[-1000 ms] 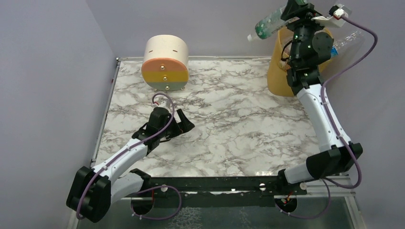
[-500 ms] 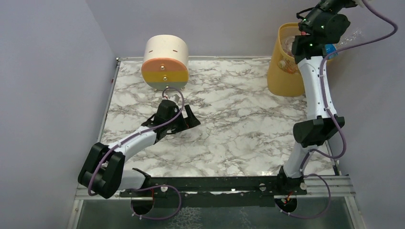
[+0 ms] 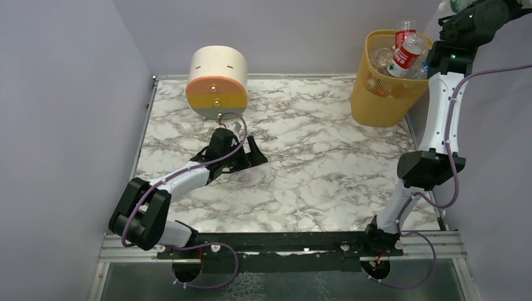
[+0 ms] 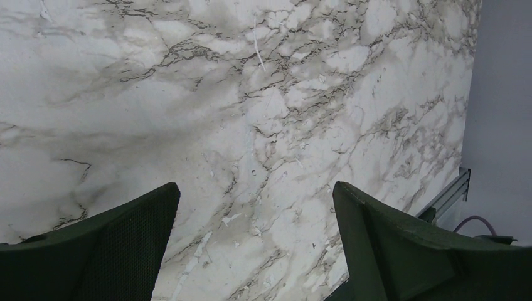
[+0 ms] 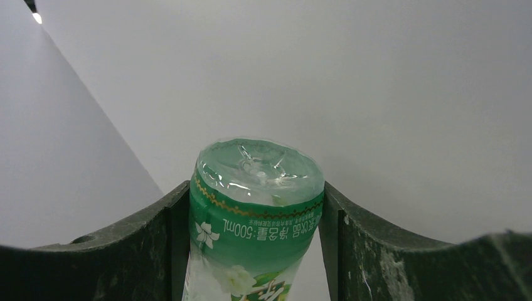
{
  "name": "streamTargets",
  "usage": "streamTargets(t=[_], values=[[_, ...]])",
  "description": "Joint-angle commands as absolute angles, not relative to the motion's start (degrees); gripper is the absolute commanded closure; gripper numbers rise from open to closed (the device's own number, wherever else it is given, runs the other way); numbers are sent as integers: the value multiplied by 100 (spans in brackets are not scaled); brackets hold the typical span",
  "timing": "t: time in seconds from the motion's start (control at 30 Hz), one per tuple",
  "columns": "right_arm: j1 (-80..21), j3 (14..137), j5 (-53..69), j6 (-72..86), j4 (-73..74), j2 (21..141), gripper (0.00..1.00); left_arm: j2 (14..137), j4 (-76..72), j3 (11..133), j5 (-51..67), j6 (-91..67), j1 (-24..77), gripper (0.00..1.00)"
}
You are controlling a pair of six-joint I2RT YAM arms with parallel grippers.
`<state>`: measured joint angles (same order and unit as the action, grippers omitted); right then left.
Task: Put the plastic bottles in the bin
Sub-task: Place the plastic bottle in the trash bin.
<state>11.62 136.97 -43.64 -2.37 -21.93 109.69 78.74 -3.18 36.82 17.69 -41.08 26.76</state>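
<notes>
Left gripper [image 4: 254,195] spread wide; right gripper [image 5: 256,210] pinching a green-labelled bottle [image 5: 254,235].
Left has crept rightward, low over the table [image 3: 313,163]. Right has swung up past the bin [image 3: 371,100], baring the red-labelled bottles [image 3: 406,53] piled inside.

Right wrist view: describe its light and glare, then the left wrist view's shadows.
Right wrist view: even light on the wall, glints on the clear base of the bottle. Left wrist view: a soft shadow darkens the table at left.
</notes>
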Motion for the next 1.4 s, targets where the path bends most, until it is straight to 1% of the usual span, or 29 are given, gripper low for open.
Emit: streamTargets(t=[0.0,0.4,0.7,0.8,0.83,0.87,0.9,1.0,1.03,1.23,1.37], values=[[1274,13573,-4100,279,-1382,11033,48,7974,-570,3845,2032,-4008,2709,1],[1335,13681,-4115,365,-654,11512,48,7922,-659,3788,2074,-4060,2709,1],[1362,13742,-4156,261,-614,11735,47,8019,-674,3862,2112,-4043,2707,1],[1362,13879,-4151,153,-605,11807,45,8048,-673,3886,2125,-4051,2710,1],[1362,13912,-4157,148,-594,11834,43,8057,-676,3889,2122,-4058,2715,1],[1362,13896,-4145,149,-588,11818,37,8059,-688,3893,2130,-4060,2711,1],[1362,13866,-4122,149,-591,11797,29,8066,-692,3893,2129,-4067,2708,1],[1362,13777,-4018,223,-535,11732,7,8060,-688,3914,2132,-4075,2713,1],[1362,13765,-3922,254,-504,11718,4,8059,-679,3924,2131,-4078,2711,1],[1362,13954,-3601,387,-172,11789,4,7977,-667,3859,2100,-4110,2712,1],[1362,13763,-3505,500,-190,11654,4,7922,-667,3815,2076,-4144,2711,1]])
